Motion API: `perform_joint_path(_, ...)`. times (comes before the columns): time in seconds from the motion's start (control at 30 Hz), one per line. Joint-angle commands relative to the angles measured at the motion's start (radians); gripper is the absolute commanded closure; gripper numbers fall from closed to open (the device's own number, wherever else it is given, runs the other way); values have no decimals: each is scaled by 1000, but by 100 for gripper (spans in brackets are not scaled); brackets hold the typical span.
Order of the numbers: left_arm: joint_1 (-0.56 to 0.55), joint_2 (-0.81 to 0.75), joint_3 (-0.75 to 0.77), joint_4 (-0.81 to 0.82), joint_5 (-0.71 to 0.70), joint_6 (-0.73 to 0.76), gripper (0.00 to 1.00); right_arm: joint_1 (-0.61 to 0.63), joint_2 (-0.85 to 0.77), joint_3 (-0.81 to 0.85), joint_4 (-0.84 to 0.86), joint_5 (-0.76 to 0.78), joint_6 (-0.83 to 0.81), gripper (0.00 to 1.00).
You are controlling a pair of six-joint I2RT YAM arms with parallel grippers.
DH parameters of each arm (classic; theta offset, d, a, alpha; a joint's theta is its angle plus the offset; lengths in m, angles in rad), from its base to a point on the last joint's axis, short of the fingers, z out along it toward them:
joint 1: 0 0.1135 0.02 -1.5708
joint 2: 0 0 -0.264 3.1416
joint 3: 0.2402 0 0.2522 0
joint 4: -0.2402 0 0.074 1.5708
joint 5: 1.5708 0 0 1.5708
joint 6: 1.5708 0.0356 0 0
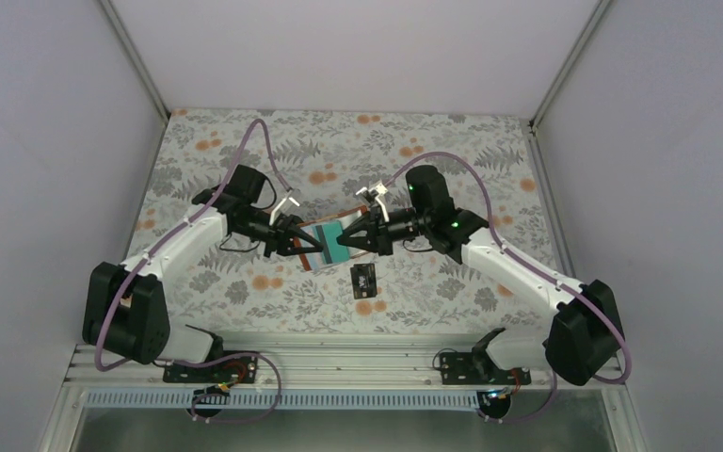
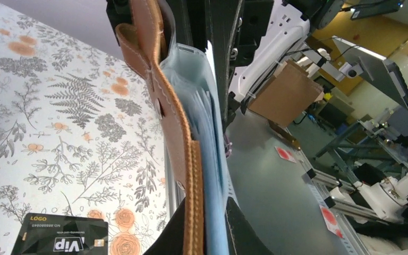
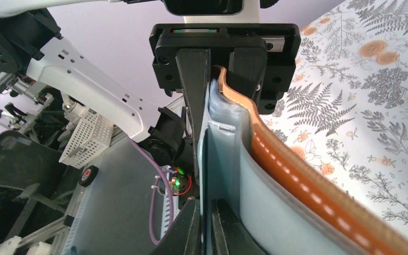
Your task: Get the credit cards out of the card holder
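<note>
The card holder point(image 1: 313, 262), brown leather with pale blue-grey pockets, hangs above the table's middle. My left gripper point(image 1: 299, 243) is shut on its edge; the left wrist view shows leather point(image 2: 175, 122) and lining clamped between my fingers point(image 2: 207, 212). My right gripper point(image 1: 346, 241) faces it, shut on the holder's other edge. In the right wrist view the pale lining point(image 3: 204, 159) runs between my shut fingers point(image 3: 206, 212), beside the leather point(image 3: 297, 180). The black card point(image 1: 364, 279) lies flat on the table point(image 2: 58, 239). Blue and pink cards are hidden.
The floral tablecloth point(image 1: 245, 160) covers the table, bounded by white walls at the back and both sides. The metal rail point(image 1: 339, 363) with the arm bases runs along the near edge. The two grippers are nearly tip to tip.
</note>
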Motion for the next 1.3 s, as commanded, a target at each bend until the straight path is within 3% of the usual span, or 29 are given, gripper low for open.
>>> perform_joint_path(0.0, -7, 2, 4, 18, 37, 20, 98, 5, -21, 20, -16, 5, -43, 88)
perform_joint_path(0.17, -7, 0, 8, 1, 45, 42, 98, -19, -65, -28, -18, 18, -58, 80)
perform_joint_path(0.5, -7, -3, 8, -1, 44, 42, 98, -19, -48, -32, 11, -6, -30, 95)
perform_joint_path(0.63, -7, -1, 7, 2, 44, 39, 97, -21, -56, -36, 3, 16, -27, 96)
perform_joint_path(0.93, -7, -6, 2, -8, 48, 49, 82, -71, -78, -41, -35, 13, -39, 96)
perform_joint_path(1.07, -7, -5, 5, -13, 44, 55, 97, -72, -84, -31, -40, 4, -44, 96)
perform_joint_path(1.27, -7, -5, 7, -26, 43, 70, 98, -82, -104, -27, -90, 17, -86, 96)
